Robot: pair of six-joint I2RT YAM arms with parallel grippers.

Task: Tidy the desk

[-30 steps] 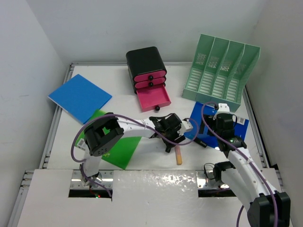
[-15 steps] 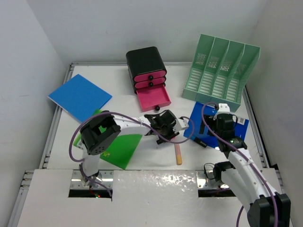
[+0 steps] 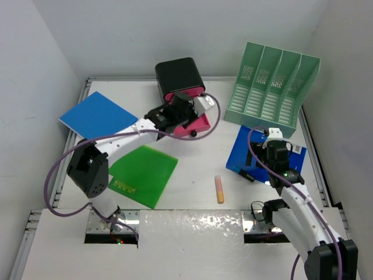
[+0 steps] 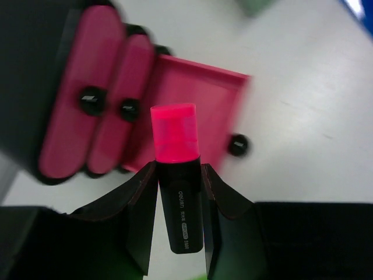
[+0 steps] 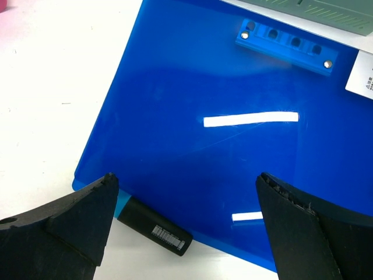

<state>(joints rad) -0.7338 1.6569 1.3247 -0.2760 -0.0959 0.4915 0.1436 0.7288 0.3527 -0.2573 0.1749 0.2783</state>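
The white desk (image 3: 192,169) lies flat and fills the top view, its railed sides running from the arms' bases toward the back wall; whether that span or the crosswise one is its longer axis I cannot tell. The left gripper (image 4: 178,169) pinches a pink-capped highlighter (image 4: 173,137), cap pointing at the open bottom drawer (image 4: 201,108) of the black drawer unit (image 3: 179,74); a second ago it hung mid-desk beside the orange stick (image 3: 220,189). The right gripper (image 5: 186,178), spread wide, hovers over the blue clipboard (image 5: 221,87), unmoved.
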